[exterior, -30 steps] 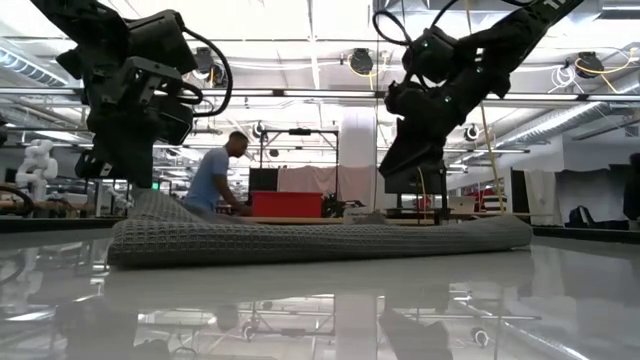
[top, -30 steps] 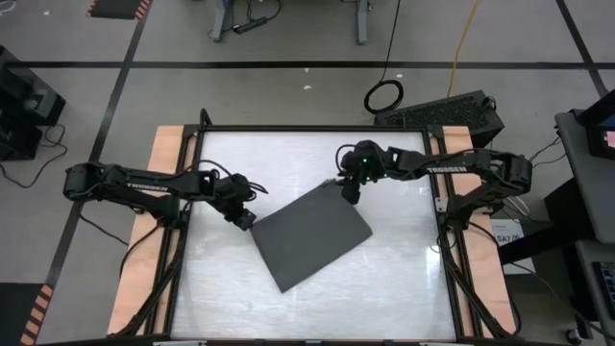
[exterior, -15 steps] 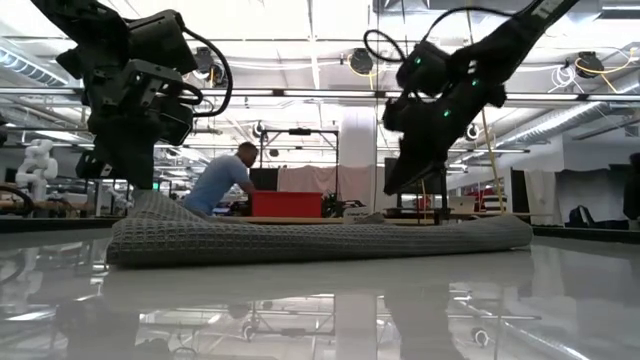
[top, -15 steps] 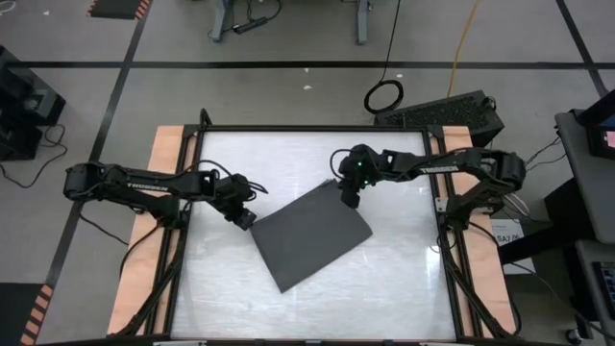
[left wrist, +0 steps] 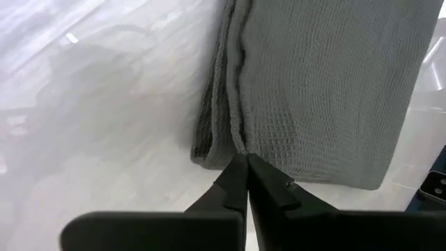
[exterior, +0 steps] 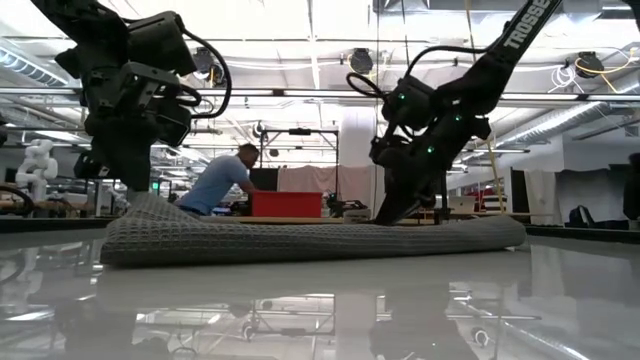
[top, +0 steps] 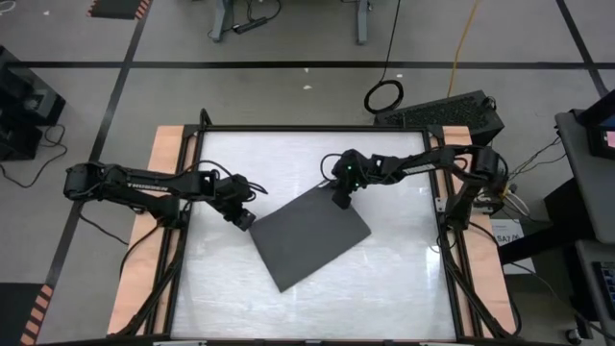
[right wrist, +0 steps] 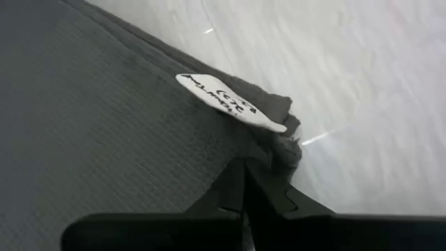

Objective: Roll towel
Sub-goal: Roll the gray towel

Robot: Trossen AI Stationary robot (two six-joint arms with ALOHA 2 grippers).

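Since a second ago the right claw (top: 342, 199) has dropped from above onto the towel's far corner and pressed together there, pinching the cloth beside the white tag (right wrist: 230, 102); the left claw (top: 246, 220) has not shifted, its fingers together on the towel's left corner, which the low view shows lifted a little; the towel (top: 312, 234) lies flat mid-worktop (top: 404, 288), turned like a diamond, folded double along the left edge; both claws hold the two ends of its far-left edge, so I judge a roll would run from that edge toward the near-right corner; dark handwriting marks the tag, too small to read; white lettering on both arms, illegible in the high view.
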